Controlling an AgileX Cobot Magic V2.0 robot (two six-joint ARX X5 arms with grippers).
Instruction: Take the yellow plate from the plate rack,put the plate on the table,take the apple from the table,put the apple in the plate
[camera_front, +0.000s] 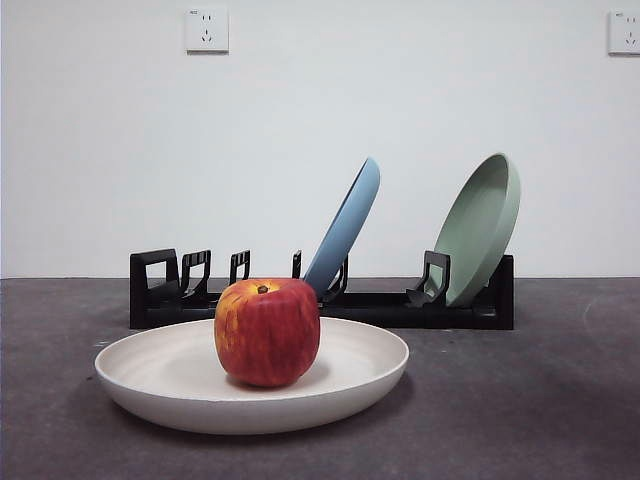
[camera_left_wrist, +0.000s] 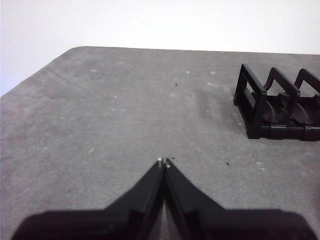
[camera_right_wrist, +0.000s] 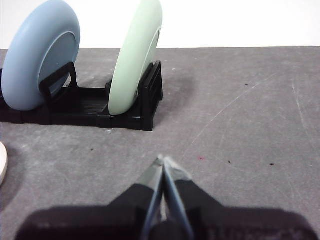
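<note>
The yellow plate (camera_front: 180, 380) lies flat on the table (camera_front: 540, 400) in the front view, near and a little left of centre. The red apple (camera_front: 267, 331) stands upright in the plate. The black plate rack (camera_front: 320, 305) stands behind them; its handle end shows in the left wrist view (camera_left_wrist: 265, 107). A sliver of the plate's rim shows in the right wrist view (camera_right_wrist: 2, 165). My left gripper (camera_left_wrist: 163, 161) is shut and empty over bare table beside the rack's handle end. My right gripper (camera_right_wrist: 162, 160) is shut and empty, short of the rack's other end. Neither arm shows in the front view.
A light blue plate (camera_front: 348, 225) and a pale green plate (camera_front: 485, 225) lean upright in the rack; both also show in the right wrist view, blue (camera_right_wrist: 40, 62) and green (camera_right_wrist: 135, 55). A white wall with two sockets stands behind the table.
</note>
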